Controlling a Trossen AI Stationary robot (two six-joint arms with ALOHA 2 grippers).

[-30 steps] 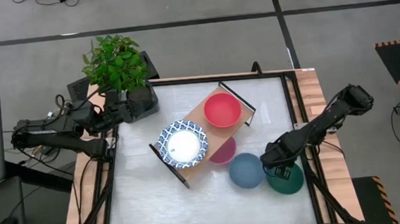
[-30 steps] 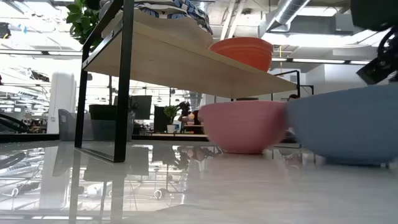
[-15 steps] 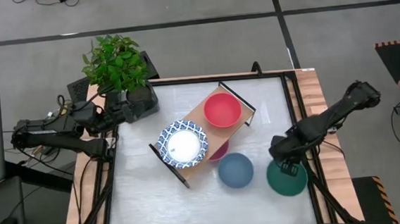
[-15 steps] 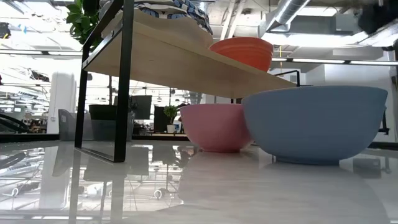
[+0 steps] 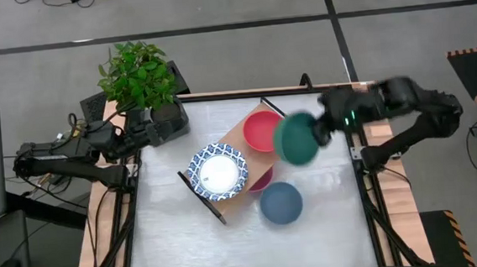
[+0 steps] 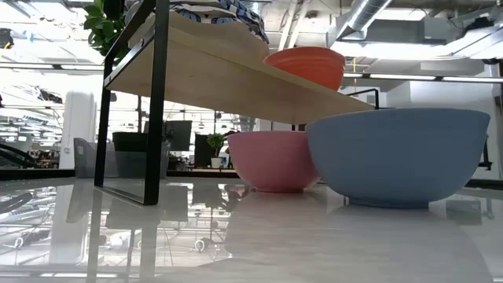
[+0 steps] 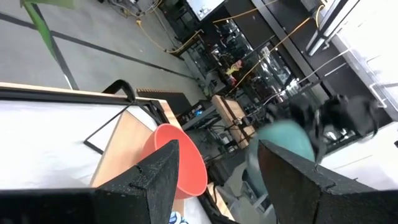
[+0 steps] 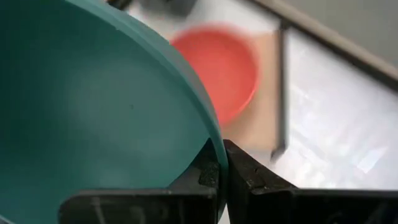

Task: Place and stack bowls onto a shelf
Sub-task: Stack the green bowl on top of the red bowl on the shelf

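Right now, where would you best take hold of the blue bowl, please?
By the rim of the blue bowl, from straight above, on the side away from the pink bowl. It sits upright and open, so one finger could probably slip inside the wall.

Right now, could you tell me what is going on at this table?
The right pincer grips a green bowl by its rim, in the air beside the red bowl on the shelf. A patterned bowl also sits on the shelf; pink and blue bowls wait below. The left pincer idles by the plant.
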